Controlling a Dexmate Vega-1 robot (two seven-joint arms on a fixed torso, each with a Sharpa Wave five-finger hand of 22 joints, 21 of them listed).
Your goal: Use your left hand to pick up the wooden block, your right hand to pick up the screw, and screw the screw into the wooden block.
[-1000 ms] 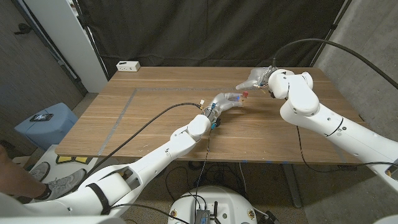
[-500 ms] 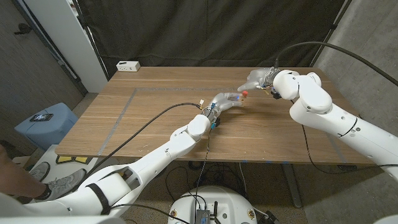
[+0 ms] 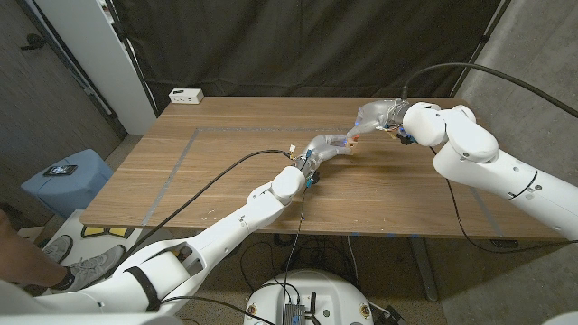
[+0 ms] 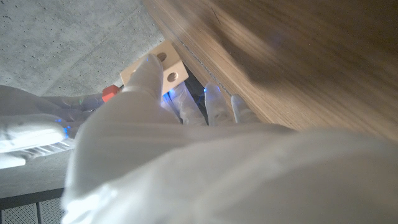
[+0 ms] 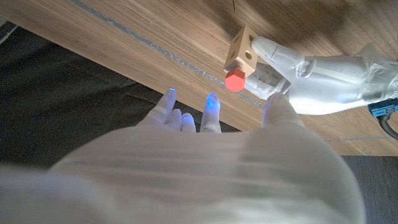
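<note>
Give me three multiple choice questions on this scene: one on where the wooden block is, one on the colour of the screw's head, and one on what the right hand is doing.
1. Where is the wooden block?
A. Held in the left hand
B. Lying on the floor
C. Held in the right hand

2. What colour is the screw's head?
A. Green
B. Black
C. Red

3. What is the state of the right hand?
A. It grips the screw
B. Its fingers are apart and hold nothing
C. It presses on the block

Answers:
1 A: the left hand holds the wooden block.
2 C: the screw shows a red head against the block.
3 B: the right hand has spread fingers, apart from the screw.
</note>
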